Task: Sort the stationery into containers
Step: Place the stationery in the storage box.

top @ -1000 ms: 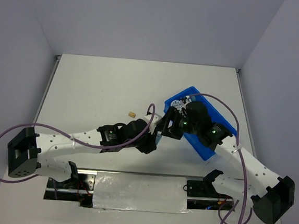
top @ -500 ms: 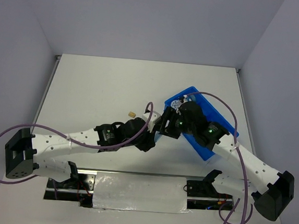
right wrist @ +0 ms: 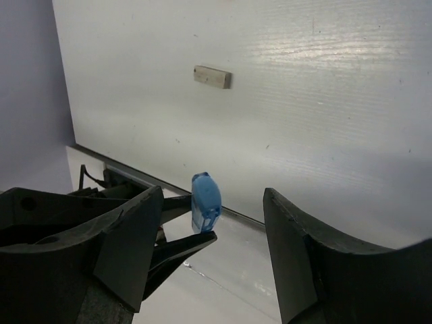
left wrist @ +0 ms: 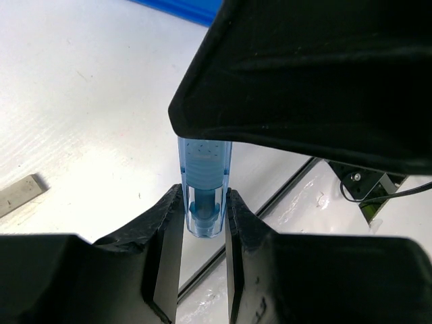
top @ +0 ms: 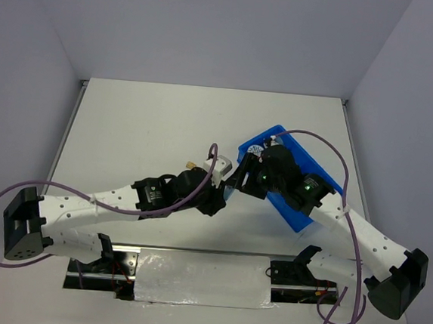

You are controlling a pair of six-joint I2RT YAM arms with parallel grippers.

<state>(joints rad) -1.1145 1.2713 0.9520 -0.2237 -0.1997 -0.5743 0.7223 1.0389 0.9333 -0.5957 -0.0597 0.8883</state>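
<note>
**Light-blue piece held in the air, the other gripper open around it**

The left gripper (left wrist: 203,219) is pinched on the lower end of a translucent light-blue oblong piece (left wrist: 204,177). The piece stands upright between its fingers, off the table (top: 144,125) and just beside the near-left edge of the blue tray (top: 303,218). The right gripper (right wrist: 210,226) has its fingers spread wide. In its wrist view the piece's top shows in the gap between them, touching neither.

In my judgement the weak point is the grip. Only the bottom of a smooth piece is clamped, so a right finger coming in off-line could tip or twist it free — and it would land on the table, not in the tray. Letting go on the left before the right has closed would end the same way. The two wrists are also very close together, so a knock between them is possible.

From overhead, the right gripper's fingers and part of the piece show between the arms, and the right arm covers most of the tray, so its compartments and contents cannot be read. A dark bulk, probably the right arm, blocks the upper half of the left wrist view. How deep the piece sits between the right fingers cannot be told. A tan block (top: 191,163) lies loose on the table, apart from the tray.
</note>
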